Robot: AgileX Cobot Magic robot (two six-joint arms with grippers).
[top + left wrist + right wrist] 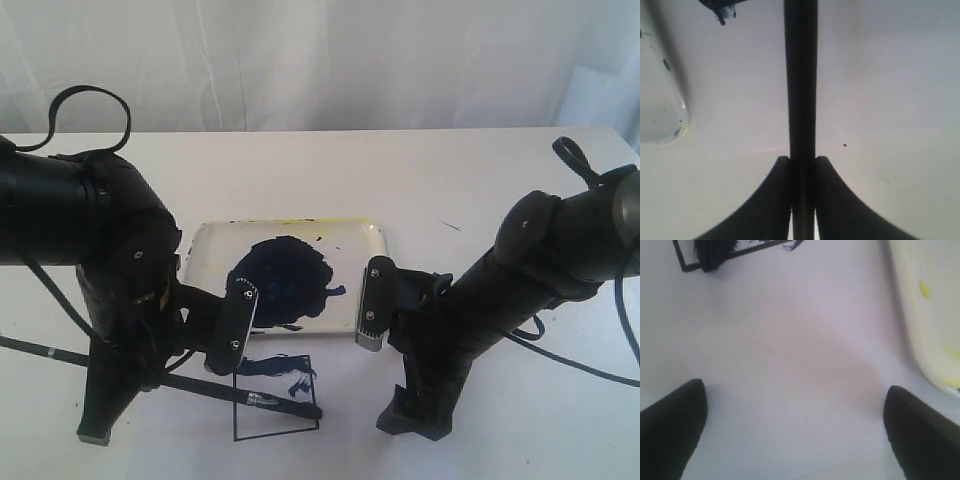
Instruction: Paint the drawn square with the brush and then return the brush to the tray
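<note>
At the left, the left pincer [100, 428] is closed on the long thin black brush [200, 386]. The exterior view shows the brush lying low and slanted over the white tabletop [450, 180], with its dark tip inside the thin black drawn square [280, 420], near the right edge. Only the upper part of this square is smeared blue. The left wrist view shows what that view hides: both black fingers [765, 200] press the handle between them, and one rounded corner of the shallow white rectangular tray [215, 250] is beside. This tray, with the big dark blue paint blob [283, 280], stands just behind the square. At the right, the right pincer [410, 420] is wide open and empty above the tabletop. Its wrist view also shows the yellow stains on the tray rim from near.
</note>
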